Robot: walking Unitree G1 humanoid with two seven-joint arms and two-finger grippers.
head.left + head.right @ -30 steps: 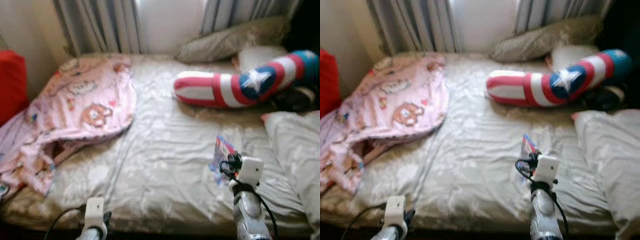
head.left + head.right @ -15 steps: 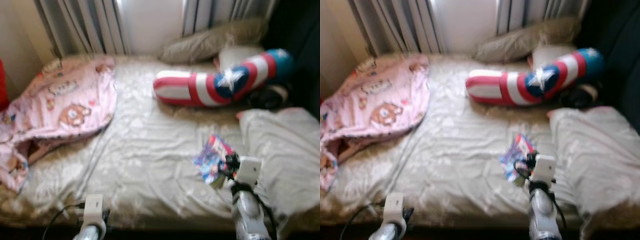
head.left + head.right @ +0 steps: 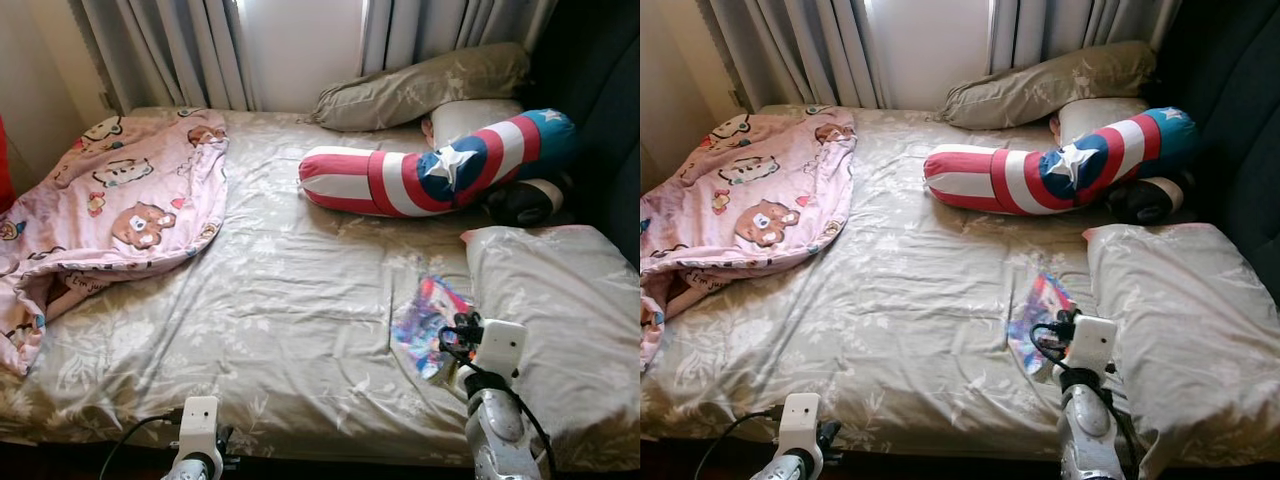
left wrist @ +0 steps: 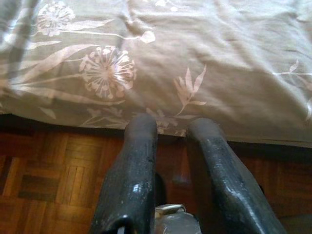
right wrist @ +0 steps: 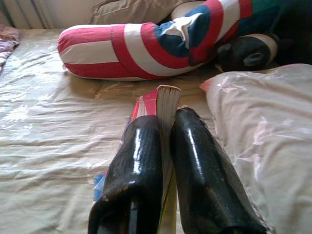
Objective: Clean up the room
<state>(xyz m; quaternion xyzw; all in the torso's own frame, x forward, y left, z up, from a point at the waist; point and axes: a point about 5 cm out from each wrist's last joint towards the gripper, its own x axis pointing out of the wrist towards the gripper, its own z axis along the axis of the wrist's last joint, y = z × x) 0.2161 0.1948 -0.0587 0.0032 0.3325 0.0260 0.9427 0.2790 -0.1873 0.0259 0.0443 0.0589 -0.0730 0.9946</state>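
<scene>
The right pincer (image 5: pixel 165 126) is pinching a thin, brightly coloured book (image 3: pixel 428 322) between its two black fingers (image 5: pixel 139 161), edge-on, so the cover sticks up past the tips. It holds the book well above the bed (image 3: pixel 290 300), just beside the pale pillow (image 3: pixel 560 300) at the bed's right side. Beyond it, across the head of the bed, lies a long bolster in red and white stripes with a blue star patch (image 3: pixel 430 175) — a dark round thing I can't make out sits at its far end. A pink cartoon-print blanket (image 3: pixel 120 210) is heaped on the left part of the bed. The left pincer (image 4: pixel 168 131) hangs low by the bed's near edge over the parquet floor (image 4: pixel 44 180), fingers slightly spread and holding nothing.
</scene>
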